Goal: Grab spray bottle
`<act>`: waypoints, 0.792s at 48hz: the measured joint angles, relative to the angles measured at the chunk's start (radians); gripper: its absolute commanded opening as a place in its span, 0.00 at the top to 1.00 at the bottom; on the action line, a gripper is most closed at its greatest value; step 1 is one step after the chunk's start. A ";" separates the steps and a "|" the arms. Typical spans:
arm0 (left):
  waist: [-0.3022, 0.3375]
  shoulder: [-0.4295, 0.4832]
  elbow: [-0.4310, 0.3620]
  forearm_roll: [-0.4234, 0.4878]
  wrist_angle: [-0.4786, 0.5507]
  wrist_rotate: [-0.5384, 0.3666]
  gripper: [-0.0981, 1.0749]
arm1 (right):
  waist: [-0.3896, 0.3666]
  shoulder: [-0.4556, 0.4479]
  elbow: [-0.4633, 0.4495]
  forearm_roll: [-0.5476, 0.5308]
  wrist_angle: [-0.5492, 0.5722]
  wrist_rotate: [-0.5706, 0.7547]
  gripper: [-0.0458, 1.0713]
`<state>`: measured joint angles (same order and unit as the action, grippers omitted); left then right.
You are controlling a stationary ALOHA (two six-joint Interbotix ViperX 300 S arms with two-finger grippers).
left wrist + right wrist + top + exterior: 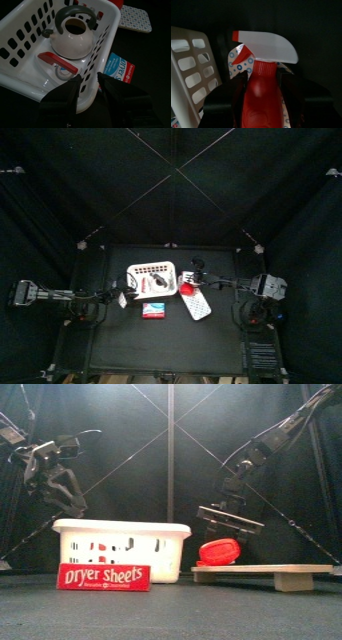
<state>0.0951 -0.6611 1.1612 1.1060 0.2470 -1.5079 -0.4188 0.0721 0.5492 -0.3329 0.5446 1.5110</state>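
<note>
The spray bottle (264, 90), red and white, lies right of the white slotted basket (118, 549), its red part (218, 551) resting at the left end of the flat speckled piece (267, 571). From above the bottle (189, 286) shows between basket and speckled piece. My right gripper (266, 75) hangs over it (221, 524), open, one jaw on each side of the red body; a firm grip does not show. My left gripper (90, 77) hovers high by the basket's left side (56, 484), jaws open, holding nothing.
Inside the basket (27, 30) stand a white kettle (73, 37) with a grey handle and a small red-and-white item (57, 62). A flat blue-and-red dryer-sheets box (103, 577) lies in front of the basket. Black curtains ring the table.
</note>
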 measured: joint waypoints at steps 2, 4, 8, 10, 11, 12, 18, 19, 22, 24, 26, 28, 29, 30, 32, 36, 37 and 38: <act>0.000 0.000 0.000 0.000 0.000 0.000 0.28 | 0.002 0.000 0.000 -0.008 0.005 0.000 0.36; 0.000 0.000 0.000 0.002 0.000 0.000 0.28 | 0.002 0.000 0.002 -0.017 0.008 0.000 0.37; 0.000 0.000 0.000 0.002 0.000 0.000 0.28 | 0.003 -0.002 0.006 -0.044 0.011 0.002 0.40; 0.000 0.000 0.000 0.002 0.000 0.000 0.28 | 0.005 -0.005 0.009 -0.058 0.011 0.003 0.41; 0.000 0.000 0.000 0.002 0.000 0.000 0.28 | 0.006 -0.005 0.009 -0.063 0.011 0.002 0.42; 0.000 0.000 0.000 0.002 0.000 0.000 0.28 | 0.008 -0.006 0.009 -0.071 0.012 0.002 0.42; 0.000 0.000 0.000 0.002 0.000 0.000 0.28 | 0.017 -0.023 0.011 -0.101 0.020 0.003 0.43; 0.000 0.002 0.000 0.002 0.000 0.000 0.28 | 0.020 -0.032 0.011 -0.110 0.021 0.003 0.43; 0.000 0.000 0.000 0.002 0.000 0.000 0.28 | 0.023 -0.060 0.011 -0.130 0.021 0.005 0.43; 0.000 0.000 0.000 0.002 0.000 0.002 0.28 | 0.025 -0.080 0.011 -0.146 0.021 0.009 0.43; 0.000 0.000 0.000 0.002 0.000 0.000 0.28 | 0.028 -0.103 0.012 -0.160 0.021 0.009 0.43; 0.000 0.000 0.000 0.002 0.000 0.000 0.28 | 0.029 -0.126 0.015 -0.170 0.023 0.009 0.43; 0.000 0.000 0.000 0.000 0.000 0.000 0.28 | 0.029 -0.133 0.018 -0.173 0.021 0.012 0.43; 0.000 0.000 0.000 0.000 0.000 0.000 0.28 | 0.031 -0.144 0.020 -0.178 0.021 0.012 0.43; 0.000 0.000 0.000 0.000 0.000 0.000 0.28 | 0.031 -0.160 0.028 -0.181 0.020 0.017 0.43; 0.000 0.000 0.000 0.000 0.000 0.000 0.28 | 0.032 -0.187 0.038 -0.190 0.017 0.015 0.43; 0.000 0.000 0.000 -0.002 0.000 0.000 0.28 | 0.034 -0.193 0.040 -0.192 0.017 0.017 0.43; 0.000 0.000 0.000 0.000 0.000 0.000 0.28 | 0.037 -0.198 0.043 -0.195 0.015 0.015 0.43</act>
<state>0.0951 -0.6611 1.1612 1.1060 0.2470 -1.5079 -0.3820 -0.1258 0.5921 -0.5277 0.5599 1.5263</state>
